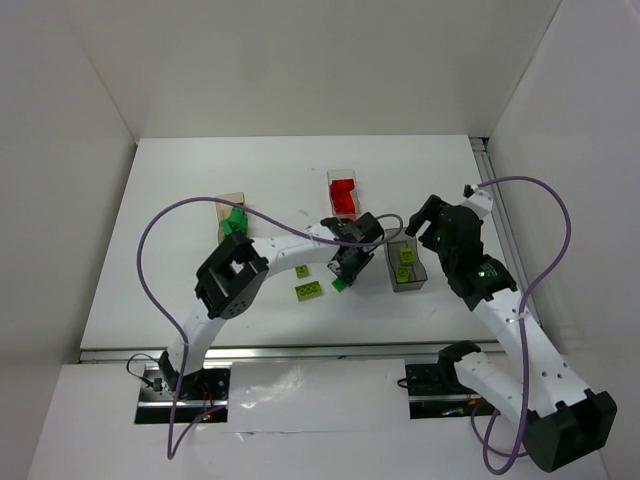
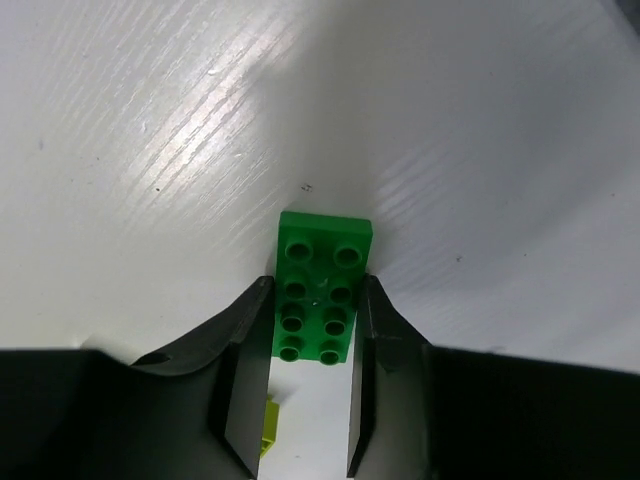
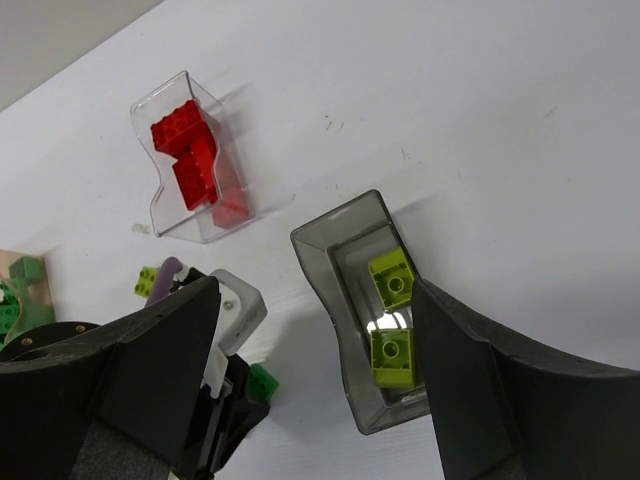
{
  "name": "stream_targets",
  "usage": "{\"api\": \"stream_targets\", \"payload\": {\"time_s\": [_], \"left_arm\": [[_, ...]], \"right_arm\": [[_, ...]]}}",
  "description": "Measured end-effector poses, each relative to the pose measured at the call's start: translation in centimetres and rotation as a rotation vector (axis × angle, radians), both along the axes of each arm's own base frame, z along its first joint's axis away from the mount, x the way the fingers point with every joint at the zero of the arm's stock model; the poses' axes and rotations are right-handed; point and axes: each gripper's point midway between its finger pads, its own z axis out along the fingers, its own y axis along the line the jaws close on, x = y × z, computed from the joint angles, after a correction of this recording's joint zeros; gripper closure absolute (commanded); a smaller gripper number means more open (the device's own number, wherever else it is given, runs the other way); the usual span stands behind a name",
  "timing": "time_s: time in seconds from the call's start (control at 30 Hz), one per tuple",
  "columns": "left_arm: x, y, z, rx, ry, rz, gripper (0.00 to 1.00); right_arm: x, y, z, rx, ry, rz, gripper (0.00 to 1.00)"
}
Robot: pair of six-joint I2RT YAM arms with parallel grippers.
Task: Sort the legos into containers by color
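Reaching rightward, left pincer (image 2: 317, 300) pinching green brick (image 2: 325, 240); right pincer (image 3: 315, 300) spread above grey box (image 3: 322, 265).

Three containers are sitting on the counter (image 1: 180, 270): one clear box (image 1: 343, 173), one wooden box (image 1: 228, 198) and one smoky grey box (image 3: 318, 255). Five lime bricks (image 1: 308, 291) are showing, two lying inside the grey box and three out on the counter. One green brick (image 2: 322, 300) is sitting outside the boxes. The green pile (image 1: 236, 218) in the wooden box and the red bricks (image 3: 190, 150) in the clear box are bunching too tightly to count.
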Motion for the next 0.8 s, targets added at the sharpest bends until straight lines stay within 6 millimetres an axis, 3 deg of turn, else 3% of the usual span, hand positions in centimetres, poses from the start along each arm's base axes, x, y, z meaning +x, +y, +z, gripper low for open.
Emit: {"api": "stream_targets", "payload": {"time_s": [0.1, 0.27, 0.4, 0.5, 0.6, 0.63, 0.73, 0.8], "left_arm": [[0.0, -0.1, 0.1, 0.0, -0.005, 0.0, 0.72], [0.2, 1.1, 0.6, 0.003, -0.001, 0.021, 0.72], [2.6, 4.3, 4.1, -0.033, -0.013, 0.138, 0.72], [6.3, 8.6, 8.5, -0.109, -0.064, 0.31, 0.72], [10.3, 15.1, 12.9, -0.176, -0.146, 0.532, 0.72], [11.7, 18.2, 14.3, -0.186, -0.185, 0.634, 0.72], [13.5, 23.7, 15.8, -0.189, -0.24, 0.814, 0.72], [14.2, 26.4, 15.9, -0.176, -0.258, 0.904, 0.72]], "right_arm": [[0.0, 0.0, 0.0, -0.001, 0.002, 0.001, 0.16], [-0.1, 0.6, -0.2, 0.001, 0.013, 0.042, 0.16], [-0.1, 2.0, -0.9, 0.006, 0.042, 0.126, 0.13], [0.2, 4.3, -2.6, -0.001, 0.108, 0.221, 0.13], [0.3, 8.7, -5.3, -0.041, 0.211, 0.376, 0.12], [0.3, 10.5, -6.2, -0.067, 0.246, 0.434, 0.12], [0.5, 15.4, -8.3, -0.137, 0.324, 0.573, 0.1], [1.0, 18.6, -9.4, -0.193, 0.351, 0.645, 0.1]]}}
